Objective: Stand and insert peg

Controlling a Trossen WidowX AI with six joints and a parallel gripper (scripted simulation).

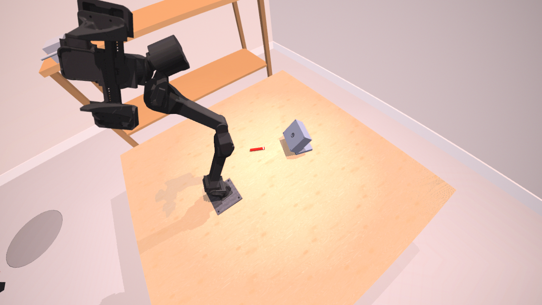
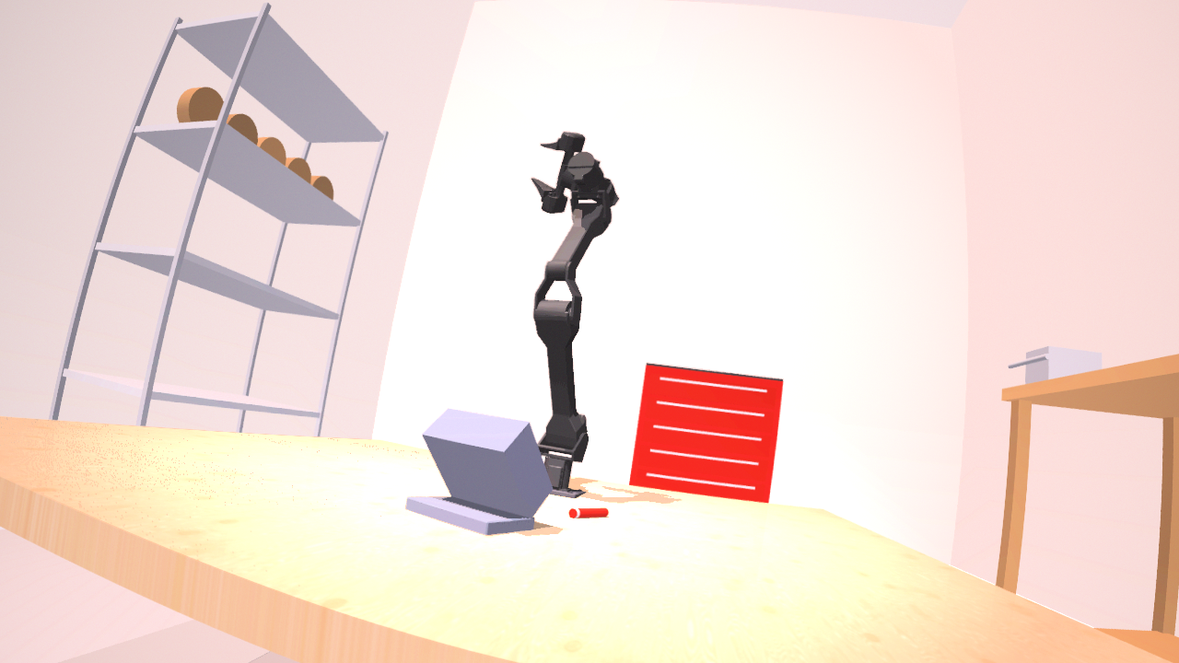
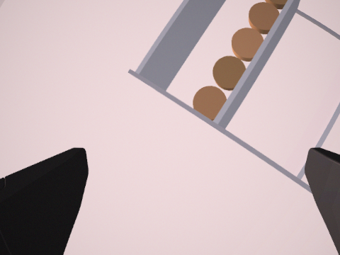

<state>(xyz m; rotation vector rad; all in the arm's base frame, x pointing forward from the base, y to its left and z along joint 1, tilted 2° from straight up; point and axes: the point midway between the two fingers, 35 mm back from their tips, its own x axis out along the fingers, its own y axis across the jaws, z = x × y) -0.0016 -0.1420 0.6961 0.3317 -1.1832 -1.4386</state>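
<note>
The red peg (image 1: 256, 149) (image 2: 591, 513) lies on its side on the table (image 1: 303, 227) (image 2: 741, 593), between the arm's base and the sloped panel. Its white band (image 1: 263, 148) is near the end toward the panel. The sloped panel (image 1: 300, 130) (image 2: 486, 471) stands on a flat foot. Its face shows one dark round hole (image 1: 292, 134) in the top view; the exterior view shows its back, with the hole hidden. My gripper (image 1: 76, 72) (image 2: 537, 162) (image 3: 201, 161) is wide open and empty, raised high above the table and far from the peg. Peg and panel are out of the wrist view.
The arm's base plate (image 1: 230, 201) is on the table near the peg. A wooden shelf unit (image 1: 223, 77) stands beyond the table edge, behind the arm. A grey rack (image 2: 247, 173) (image 3: 248, 143) with several brown discs and a red cabinet (image 2: 705, 436) stand beyond the table.
</note>
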